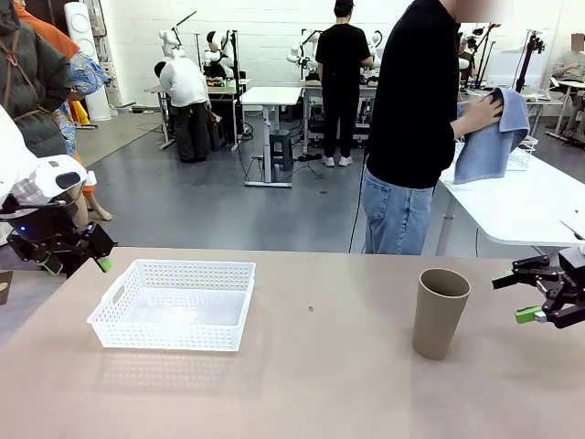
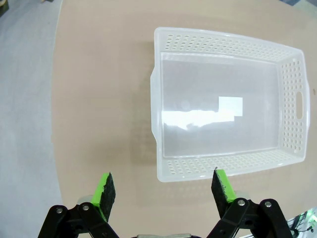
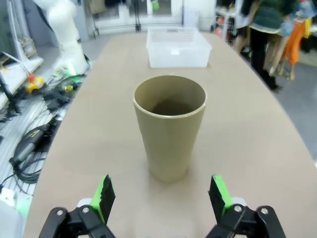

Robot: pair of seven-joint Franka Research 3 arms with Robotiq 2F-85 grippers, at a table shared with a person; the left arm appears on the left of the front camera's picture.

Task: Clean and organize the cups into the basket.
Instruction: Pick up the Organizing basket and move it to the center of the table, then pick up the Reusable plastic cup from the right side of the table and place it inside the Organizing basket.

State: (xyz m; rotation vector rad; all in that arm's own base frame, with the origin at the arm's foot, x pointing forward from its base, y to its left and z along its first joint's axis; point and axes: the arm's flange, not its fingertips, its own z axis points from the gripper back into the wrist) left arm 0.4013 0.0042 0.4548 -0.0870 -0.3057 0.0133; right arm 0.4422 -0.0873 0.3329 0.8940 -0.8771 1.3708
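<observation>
A tan-brown cup (image 1: 440,311) stands upright on the table's right half, its mouth open to the top. My right gripper (image 1: 516,295) hovers open a short way to its right, apart from it. In the right wrist view the cup (image 3: 170,124) stands just beyond the open gripper (image 3: 161,186), centred between the green pads. The white lattice basket (image 1: 174,302) sits on the left half, with nothing in it. My left gripper (image 1: 78,263) hangs open above the table's left edge. In the left wrist view the open gripper (image 2: 163,181) looks down on the basket (image 2: 292,99).
A person (image 1: 416,110) stands at the far side of the table, rubbing a blue cloth (image 1: 494,133) with both hands. A white table (image 1: 530,206) lies behind on the right. Bare tabletop stretches between basket and cup. Cables (image 3: 34,134) lie beside the table in the right wrist view.
</observation>
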